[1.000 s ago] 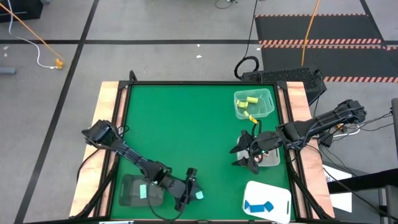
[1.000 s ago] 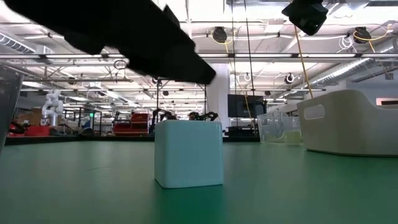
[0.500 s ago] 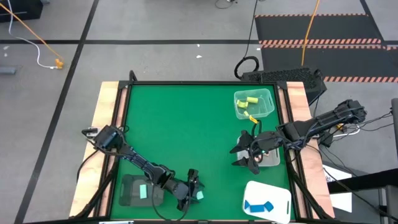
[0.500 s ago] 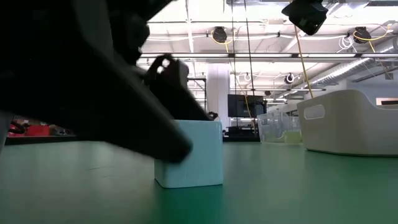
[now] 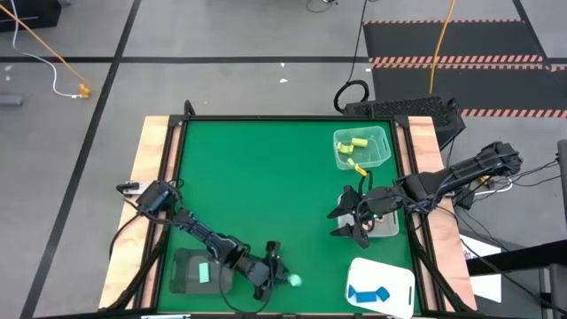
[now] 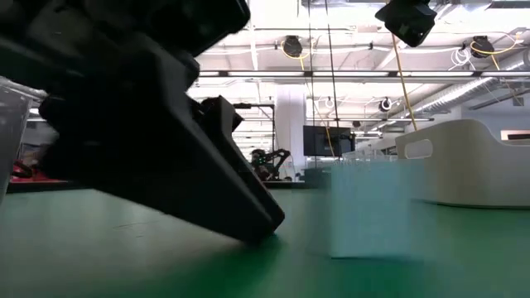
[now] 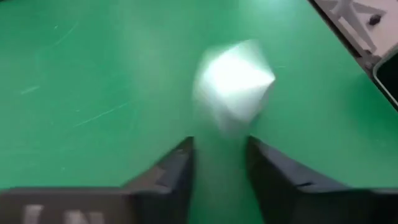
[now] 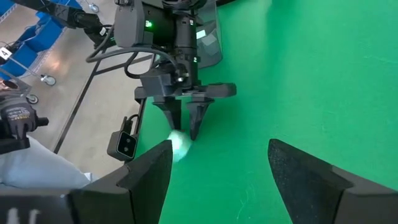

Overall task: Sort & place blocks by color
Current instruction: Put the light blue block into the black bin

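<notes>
A mint green block (image 5: 293,281) lies on the green mat near the table's near edge, blurred in the low view (image 6: 368,207) and the left wrist view (image 7: 233,84). My left gripper (image 5: 275,268) (image 7: 219,146) is down at the mat just left of it, open with a narrow gap, and the block lies right beyond its fingertips. A second mint block (image 5: 205,272) rests in the dark tray (image 5: 182,279). My right gripper (image 5: 337,221) hangs open and holding nothing over a pale grey bin at the right. Yellow blocks (image 5: 356,144) lie in a clear tray, blue blocks (image 5: 368,293) in the white tray. My left gripper's fingertips (image 7: 186,149) come slanting down from the table's left to the mint block's (image 7: 227,121) left side. The block is blurred there, so I cannot tell whether they touch it. The block rests on the mat.
The clear tray (image 5: 383,158) with the yellow blocks stands at the far right. The white tray (image 5: 399,276) sits at the near right corner, close to the loose mint block. The wide middle of the green mat (image 5: 257,177) is bare. A gloved hand (image 8: 15,115) shows beyond the table.
My left gripper has come down to the mat behind the loose mint block. The block has slid a short way toward the table's right edge and is still blurred.
</notes>
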Robot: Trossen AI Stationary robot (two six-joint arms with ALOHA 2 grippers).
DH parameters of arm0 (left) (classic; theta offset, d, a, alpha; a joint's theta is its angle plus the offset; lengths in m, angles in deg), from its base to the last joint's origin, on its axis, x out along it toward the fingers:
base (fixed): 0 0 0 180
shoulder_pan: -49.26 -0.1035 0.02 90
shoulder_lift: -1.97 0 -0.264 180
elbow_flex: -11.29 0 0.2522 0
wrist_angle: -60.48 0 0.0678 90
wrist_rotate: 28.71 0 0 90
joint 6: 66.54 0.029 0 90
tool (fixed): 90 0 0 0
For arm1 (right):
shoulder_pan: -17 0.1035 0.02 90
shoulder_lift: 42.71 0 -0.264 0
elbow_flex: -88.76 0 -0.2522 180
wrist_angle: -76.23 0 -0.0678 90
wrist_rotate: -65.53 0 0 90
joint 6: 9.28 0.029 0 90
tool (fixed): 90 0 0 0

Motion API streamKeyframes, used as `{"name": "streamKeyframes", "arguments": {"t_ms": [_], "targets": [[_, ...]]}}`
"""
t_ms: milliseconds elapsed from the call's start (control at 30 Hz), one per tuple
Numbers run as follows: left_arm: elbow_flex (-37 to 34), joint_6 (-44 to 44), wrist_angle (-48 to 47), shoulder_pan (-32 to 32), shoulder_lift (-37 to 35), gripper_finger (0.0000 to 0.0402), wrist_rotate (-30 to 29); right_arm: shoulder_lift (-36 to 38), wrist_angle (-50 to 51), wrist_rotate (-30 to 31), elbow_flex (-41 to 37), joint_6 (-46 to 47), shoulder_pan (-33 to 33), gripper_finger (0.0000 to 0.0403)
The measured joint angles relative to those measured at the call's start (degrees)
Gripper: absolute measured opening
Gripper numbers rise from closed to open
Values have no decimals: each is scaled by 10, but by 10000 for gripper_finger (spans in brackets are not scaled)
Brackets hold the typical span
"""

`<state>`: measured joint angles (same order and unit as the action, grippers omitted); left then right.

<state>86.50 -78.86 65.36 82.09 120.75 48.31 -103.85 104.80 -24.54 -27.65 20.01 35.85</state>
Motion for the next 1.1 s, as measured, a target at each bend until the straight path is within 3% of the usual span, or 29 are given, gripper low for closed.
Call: {"name": "streamKeyframes", "arguments": {"t_ms": [167,233,567,1100], "targets": [[0,-44,1,-14,-4,26,-2,0,0,0,0,0,0,254],[0,-60,1,-23,-9,8,-2,0,0,0,0,0,0,254],[0,-61,63,-36,-19,35,26,0,0,0,0,0,0,254],[0,-120,70,-29,-19,149,25,0,0,0,0,0,0,254]]}}
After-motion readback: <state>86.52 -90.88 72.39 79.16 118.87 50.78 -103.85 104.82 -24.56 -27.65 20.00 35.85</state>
